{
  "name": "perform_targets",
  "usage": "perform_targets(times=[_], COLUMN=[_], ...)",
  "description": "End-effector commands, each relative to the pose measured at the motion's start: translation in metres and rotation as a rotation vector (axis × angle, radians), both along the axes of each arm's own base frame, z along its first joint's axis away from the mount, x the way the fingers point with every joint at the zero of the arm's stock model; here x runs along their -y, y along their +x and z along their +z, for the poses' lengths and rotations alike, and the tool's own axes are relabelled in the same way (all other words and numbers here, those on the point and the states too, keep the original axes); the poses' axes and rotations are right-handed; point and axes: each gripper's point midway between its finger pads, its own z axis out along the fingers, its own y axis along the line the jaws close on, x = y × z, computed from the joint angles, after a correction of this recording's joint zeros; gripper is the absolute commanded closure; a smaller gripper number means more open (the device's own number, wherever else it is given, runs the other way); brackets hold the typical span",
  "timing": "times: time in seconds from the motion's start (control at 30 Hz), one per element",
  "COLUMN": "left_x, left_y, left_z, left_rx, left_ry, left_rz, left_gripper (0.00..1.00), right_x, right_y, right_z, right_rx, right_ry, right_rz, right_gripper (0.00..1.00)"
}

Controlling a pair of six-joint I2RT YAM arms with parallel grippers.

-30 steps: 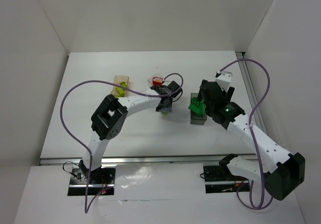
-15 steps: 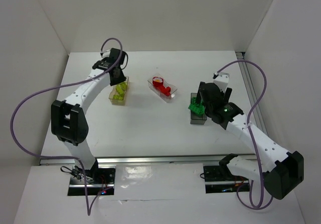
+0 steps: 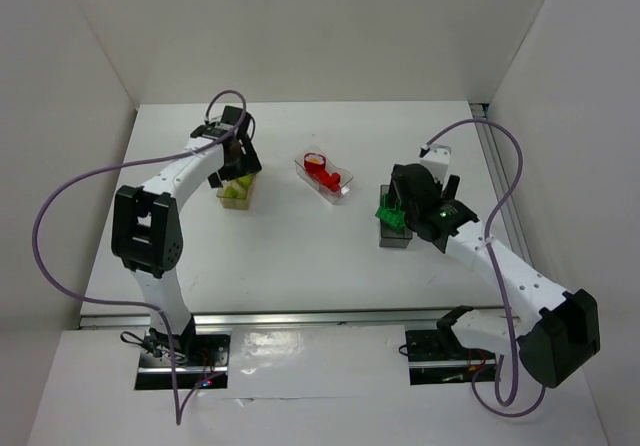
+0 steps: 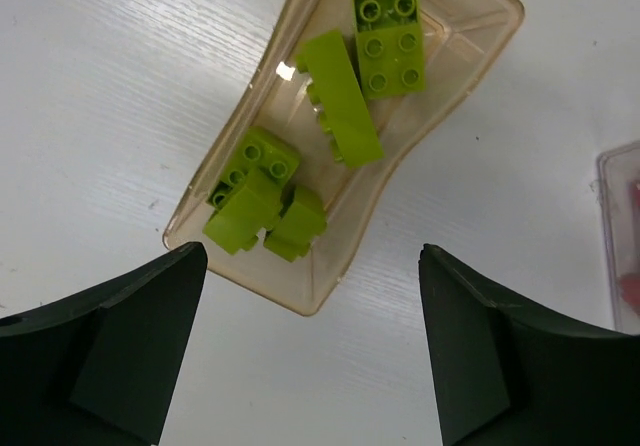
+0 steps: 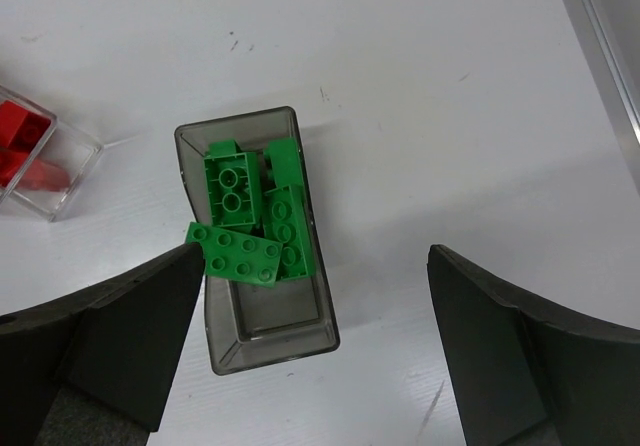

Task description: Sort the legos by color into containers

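Observation:
Several yellow-green legos (image 4: 340,96) lie in the tan tub (image 4: 445,101), which stands at the back left (image 3: 237,194). My left gripper (image 4: 312,266) hovers open just above its near end (image 3: 236,171), nothing between the fingers. Several green legos (image 5: 235,191) are piled in the dark grey tub (image 5: 270,336), one flat plate (image 5: 235,253) sticking out over its left rim. My right gripper (image 5: 318,256) hangs open and empty over that tub (image 3: 395,234), on the right of the table. Red legos (image 3: 322,171) sit in the clear tub (image 3: 342,179) between the two.
A corner of the clear tub (image 5: 62,181) shows at the left of the right wrist view. A metal rail (image 5: 600,26) runs along the table's right edge. White walls close in the table at back and sides.
My left arm swung from the table's middle to the tan tub and its jaws opened much wider. My right gripper stayed over the dark tub and opened slightly wider.

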Motion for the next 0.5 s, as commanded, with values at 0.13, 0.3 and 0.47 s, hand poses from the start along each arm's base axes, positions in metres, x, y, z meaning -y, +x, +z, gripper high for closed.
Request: perform_targets(times=[0.13,0.3,0.47], left_x=[0.02,0.016,0.007], left_y=[-0.019,-0.044,-0.064], left_z=[0.091,0.123,0.14], left_rx=[0.192,0.283,0.335], left_ry=[-0.059,-0.064,-0.038], left_rz=[-0.112,-0.161,-0.169], left_gripper=[0.05,0.05,0.06], right_x=[0.011,0.016,0.011], right_y=[0.012,0.011,0.01], right_z=[0.021,0.019,0.004], right_rx=[0.064,0.053,0.027], right_ry=[0.015,-0.007,-0.003], right_rz=[-0.138,-0.171,-0.135], right_gripper=[0.0,0.0,0.0])
